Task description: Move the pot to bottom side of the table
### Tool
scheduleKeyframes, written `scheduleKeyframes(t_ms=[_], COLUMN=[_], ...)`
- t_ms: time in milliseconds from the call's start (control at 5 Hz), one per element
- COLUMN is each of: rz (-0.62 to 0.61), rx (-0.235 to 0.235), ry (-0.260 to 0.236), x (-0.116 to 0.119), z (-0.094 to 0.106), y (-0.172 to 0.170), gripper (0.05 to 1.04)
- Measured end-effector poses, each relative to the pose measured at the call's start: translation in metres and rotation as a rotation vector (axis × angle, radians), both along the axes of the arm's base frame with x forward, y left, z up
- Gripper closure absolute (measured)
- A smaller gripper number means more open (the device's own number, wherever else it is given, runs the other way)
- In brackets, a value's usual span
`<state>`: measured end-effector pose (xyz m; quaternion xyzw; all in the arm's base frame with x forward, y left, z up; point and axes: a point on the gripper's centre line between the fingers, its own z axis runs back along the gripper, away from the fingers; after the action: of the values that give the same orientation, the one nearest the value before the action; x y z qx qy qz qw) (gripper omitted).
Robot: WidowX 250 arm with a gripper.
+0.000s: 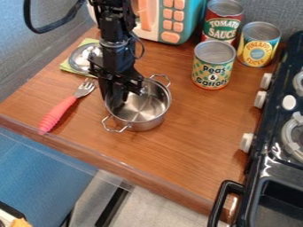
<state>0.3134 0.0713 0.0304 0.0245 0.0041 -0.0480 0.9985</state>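
Clock bearings: 12 is the top of the camera view, read from the pot.

Task object: a round, open, silver metal pot (148,106) with two wire loop handles. It sits upright on the brown wood-grain bench (198,144), close to the middle of my view and short of the bench's 6 o'clock edge. One handle points to 1 o'clock, the other to between 7 and 8.

Arm: the black arm enters from between 11 and 12 o'clock and hangs down over the pot. I have the black end effector (121,93) at the pot's 10 o'clock side, overlapping the rim in view. I cannot tell whether it is apart, together or clamped on the pot.

Surroundings:
- 9 o'clock: a fork (64,108) with a coral-pink ridged handle, its metal tines pointing to between 1 and 2.
- Between 10 and 11: a shiny round metal lid or dish (82,56) on a yellow-green cloth (67,67).
- Between 12 and 1: a teal and white toy microwave (188,21) with orange buttons.
- 1 o'clock: a red, white and green tin can (214,25).
- 2 o'clock: a teal, green and orange tin can (211,67), nearest the pot; beyond it, a yellow and blue tin can (258,46).
- 3 to 4: a black toy stove (273,128) with white knobs along its near side.
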Motion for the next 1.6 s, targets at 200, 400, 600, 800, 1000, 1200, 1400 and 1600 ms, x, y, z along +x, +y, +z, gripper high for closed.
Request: scheduleKeyframes(t_ms=[200, 400, 600, 800, 1000, 1200, 1400, 1600], rz=[-0.020, -0.026, -0.100, -0.217, -0.303, -0.340, -0.333, -0.310], rx=[-0.013, -0.035, -0.082, -0.151, -0.174, -0.174, -0.183, -0.181], ry=[-0.022, -0.052, -0.130, -0.082, -0.031, -0.029, 0.028, 0.036], x=[0.002, 0.001, 0.001, -0.014, -0.029, -0.033, -0.035, -0.028], z=[0.007, 0.020, 0.049, 0.040, 0.028, 0.023, 0.001, -0.004], y=[-0.001, 0.002, -0.019, -0.054, -0.077, -0.083, -0.083, -0.080], gripper=[0.976, 1.007, 1.009, 1.009, 1.009, 1.009, 0.985, 0.816])
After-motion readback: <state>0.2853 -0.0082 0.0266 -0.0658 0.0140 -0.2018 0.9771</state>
